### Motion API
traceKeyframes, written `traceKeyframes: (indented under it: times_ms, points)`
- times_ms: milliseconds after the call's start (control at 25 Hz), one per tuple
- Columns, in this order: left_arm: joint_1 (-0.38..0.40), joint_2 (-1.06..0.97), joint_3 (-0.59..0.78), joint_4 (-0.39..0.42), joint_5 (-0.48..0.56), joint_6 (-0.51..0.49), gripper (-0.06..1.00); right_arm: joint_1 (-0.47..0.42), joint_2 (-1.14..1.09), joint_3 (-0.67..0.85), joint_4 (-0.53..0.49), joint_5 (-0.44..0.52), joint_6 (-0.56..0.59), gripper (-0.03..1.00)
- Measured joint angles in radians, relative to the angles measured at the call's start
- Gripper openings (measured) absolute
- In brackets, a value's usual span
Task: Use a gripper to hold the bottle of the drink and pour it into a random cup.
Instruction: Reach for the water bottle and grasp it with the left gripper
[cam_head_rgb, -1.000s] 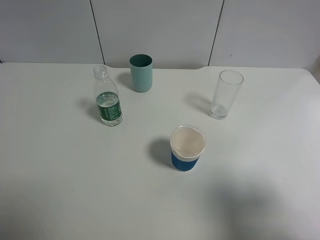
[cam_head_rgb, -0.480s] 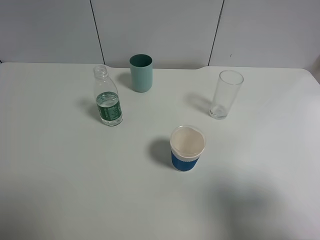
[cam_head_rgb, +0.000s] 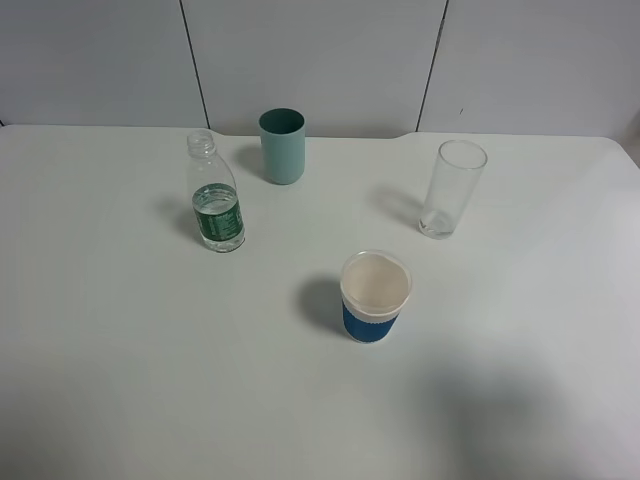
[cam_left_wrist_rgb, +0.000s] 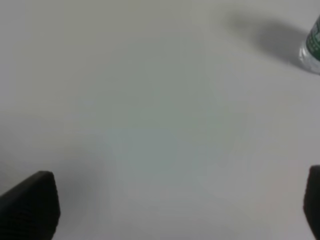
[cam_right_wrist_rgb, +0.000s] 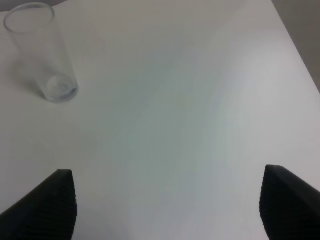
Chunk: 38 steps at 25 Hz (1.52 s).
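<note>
The left gripper (cam_left_wrist_rgb: 170, 205) hangs over bare table (cam_head_rgb: 120, 350) with its two black fingers (cam_left_wrist_rgb: 30, 207) spread wide, one at each edge of its wrist view, and nothing between them. The bottle (cam_head_rgb: 215, 205) stands upright ahead of those fingers and off to one side, well outside the gap, so only its base and a bit of green label show at the corner of that view. It is capless and only part full, with the drink (cam_head_rgb: 214, 190) reaching about to the top of the label band. It should therefore be light, but its thin clear wall probably gives under a hard squeeze, and with an open neck that could push liquid out. The best hold looks like the straight label band, low on the body near the weight, where the label may slip less than bare plastic. The pressure should be firm but modest. Beyond the bottle, farther from the fingers, the teal cup (cam_head_rgb: 282, 146) stands upright and apart from it. A paper cup (cam_head_rgb: 375, 297) with a blue sleeve stands near the middle, and a clear glass (cam_head_rgb: 450, 190) stands ahead of the right gripper (cam_right_wrist_rgb: 167, 205) and to one side. That gripper's fingers are likewise wide apart and empty.
</note>
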Motion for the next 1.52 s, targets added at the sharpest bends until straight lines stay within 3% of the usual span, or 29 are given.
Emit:
traceKeyframes:
  times_ms: [440, 1120, 1520]
  points:
    - [-0.015, 0.142, 0.0, 0.001, -0.127, 0.138, 0.99, 0.0, 0.0, 0.0, 0.0, 0.0, 0.0, 0.75]
    - [-0.254, 0.471, 0.017, 0.053, -0.319, 0.141, 0.99, 0.0, 0.0, 0.0, 0.0, 0.0, 0.0, 0.75]
    - [-0.275, 0.625, 0.097, 0.053, -0.49, 0.141, 0.99, 0.0, 0.0, 0.0, 0.0, 0.0, 0.0, 0.75]
